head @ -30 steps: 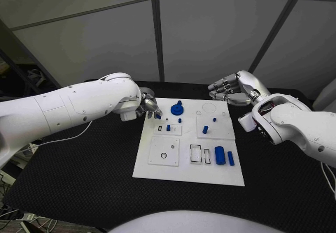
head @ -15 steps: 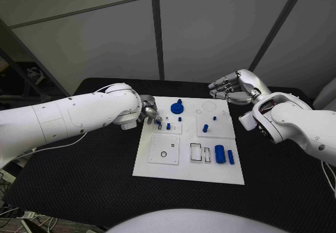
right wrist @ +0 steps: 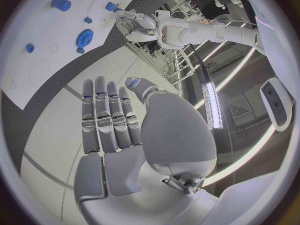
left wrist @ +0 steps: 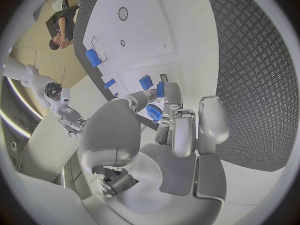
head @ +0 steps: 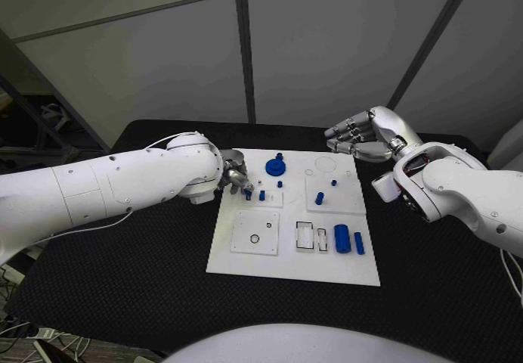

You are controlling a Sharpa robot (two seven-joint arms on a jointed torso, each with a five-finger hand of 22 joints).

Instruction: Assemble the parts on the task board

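Observation:
The white task board (head: pixel 246 265) lies mid-table with blue parts on it: a round gear-like piece (head: pixel 276 168), a peg (head: pixel 320 200), a thick cylinder (head: pixel 342 240) and a thin bar (head: pixel 359 243). My left hand (head: pixel 233 179) is at the board's far left edge and pinches a small blue part (left wrist: pixel 154 114) between its fingertips, just above the small raised plate (head: pixel 269 203) where another blue peg (head: pixel 261 196) stands. My right hand (head: pixel 365 138) hovers past the board's far right corner, fingers slightly curled and close together, holding nothing.
A black ring (head: pixel 254 240) sits on the square plate at the board's near left, beside two rectangular slots (head: pixel 305 238). Black matting (head: pixel 120 257) surrounds the board. A white cable (head: pixel 103 217) runs under my left arm.
My left hand has moved nearer and slightly right along the board's left edge, bringing the small blue part over the raised plate. The right hand has stayed put.

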